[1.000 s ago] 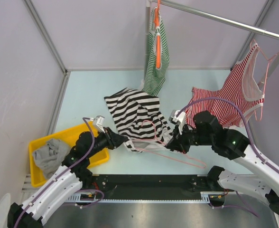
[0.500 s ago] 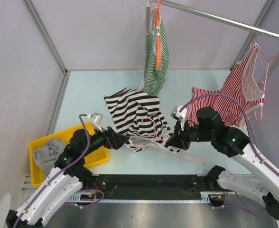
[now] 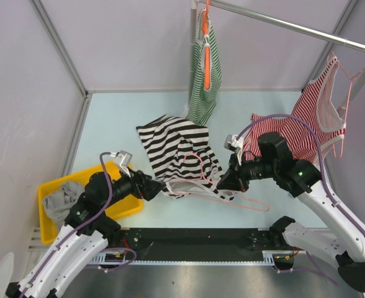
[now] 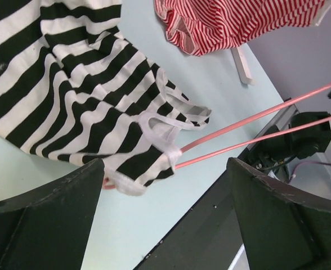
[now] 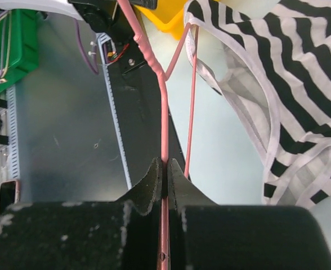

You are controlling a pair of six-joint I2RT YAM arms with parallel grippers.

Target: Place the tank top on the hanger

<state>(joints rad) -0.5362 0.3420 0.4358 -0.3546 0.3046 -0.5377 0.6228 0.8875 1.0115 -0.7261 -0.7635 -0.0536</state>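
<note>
Only right wrist view shows right fingers (image 5: 147,188) clenched on hanger (image 5: 164,129) (left fingers (image 4: 53,211) released, near tank top (image 4: 70,95)).

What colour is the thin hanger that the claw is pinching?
The hanger is pale pink; it shows best in the right wrist view.

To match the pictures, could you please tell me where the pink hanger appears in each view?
Top external: hanger lies lower centre, by the tank top.
Left wrist: hanger runs right from centre.
Right wrist: hanger centre, upright, in the right pincer.
Shared landmark: the tank top.
</note>
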